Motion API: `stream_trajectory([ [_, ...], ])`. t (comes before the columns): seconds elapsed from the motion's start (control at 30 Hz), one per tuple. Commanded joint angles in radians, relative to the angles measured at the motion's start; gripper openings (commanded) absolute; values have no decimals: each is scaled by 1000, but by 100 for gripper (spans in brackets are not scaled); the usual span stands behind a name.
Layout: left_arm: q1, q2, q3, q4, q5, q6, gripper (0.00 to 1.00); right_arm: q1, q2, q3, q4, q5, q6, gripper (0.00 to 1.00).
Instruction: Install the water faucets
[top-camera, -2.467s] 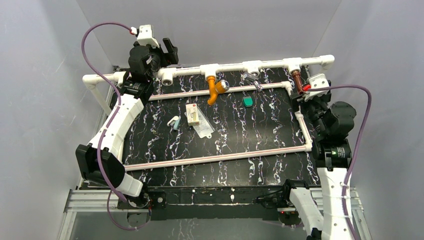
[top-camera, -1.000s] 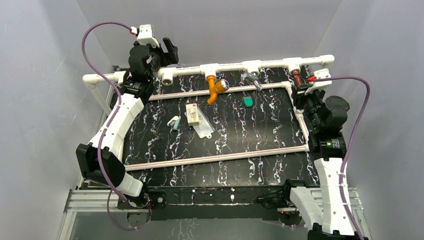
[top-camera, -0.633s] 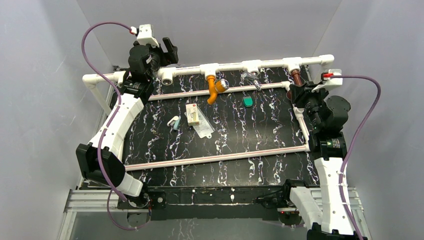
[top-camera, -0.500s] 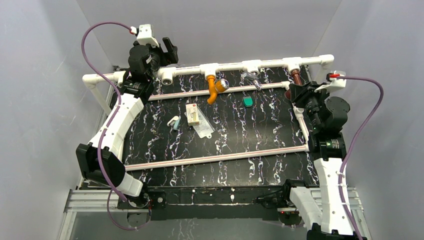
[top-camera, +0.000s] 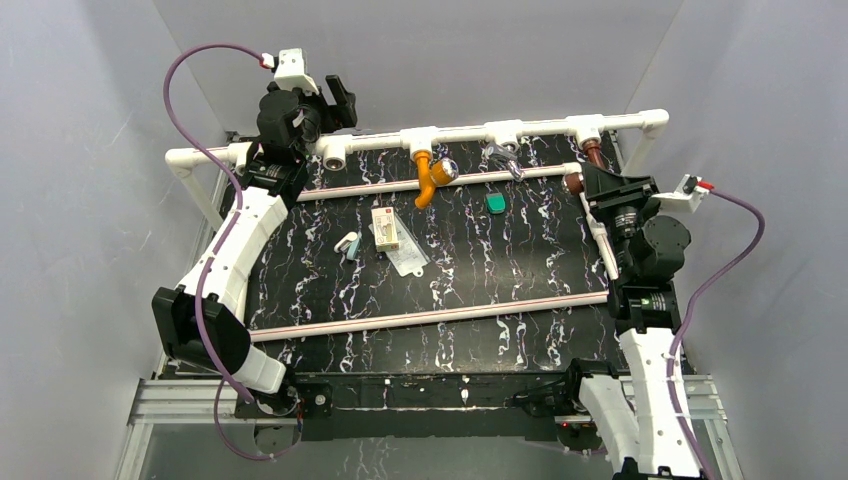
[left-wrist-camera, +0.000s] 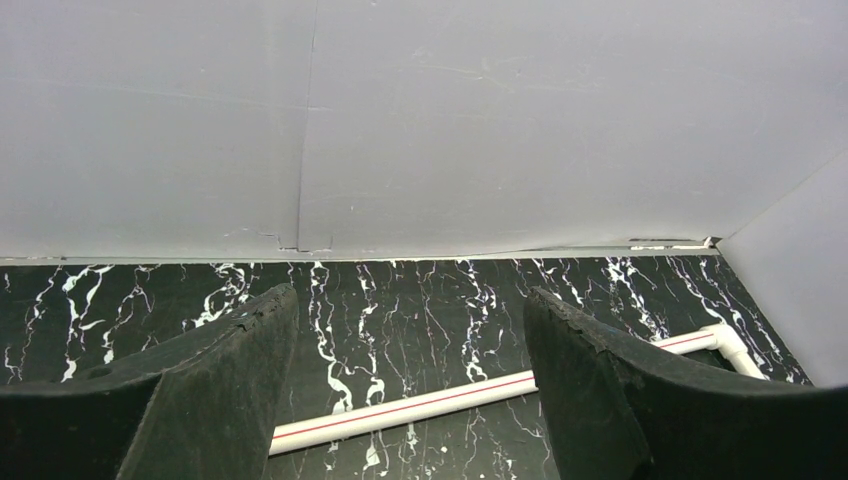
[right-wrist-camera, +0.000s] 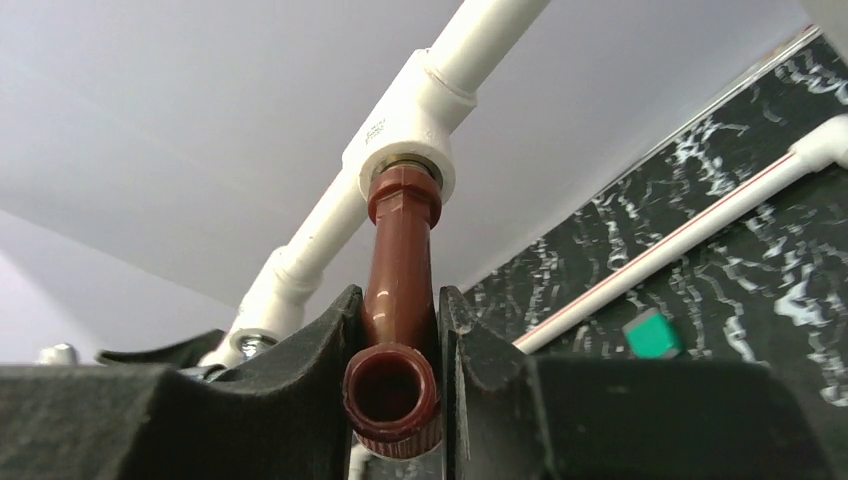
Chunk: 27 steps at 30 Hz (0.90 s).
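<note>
Right gripper (right-wrist-camera: 396, 312) is clamped on the dark reddish-brown faucet (right-wrist-camera: 401, 265): in the right wrist view both black fingers (right-wrist-camera: 318, 345) press against the sides of its body, spout mouth facing the camera at lower centre of the frame. The faucet's upper hex end sits at the mouth of a white tee fitting (right-wrist-camera: 410, 125) on the white pipe rail (top-camera: 540, 128); how far it is threaded in cannot be told. In the top view this faucet is at the upper right of the frame, below the rightmost tee, with the right arm reaching up to it from the lower right. Orange faucet (top-camera: 427, 182) hangs from another tee left of centre on the same rail, its round silvery knob to its right, touched by neither gripper. Left gripper (left-wrist-camera: 408, 305) is at the upper left of the top view, above the left end of the rail; the left wrist view shows its jaws spread wide with nothing between them, only the black marbled table (left-wrist-camera: 420, 300) and a white red-striped pipe (left-wrist-camera: 430, 398) beyond. Small green block (top-camera: 495, 203) lies on the table right of the orange faucet, well apart from both grippers.
</note>
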Motion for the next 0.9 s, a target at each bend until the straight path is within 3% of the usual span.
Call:
stream_trajectory([
  [0.0,5,144,-111,-281,9,4,79,5,-35,-18,199,85,297,1],
  [0.37,5,148,-109,-282,16,3,79,4,-23,-4,97,122,752,1],
  [0.87,5,144,-110,-282,13,4,79,5,4,55,2,69,1104,1],
])
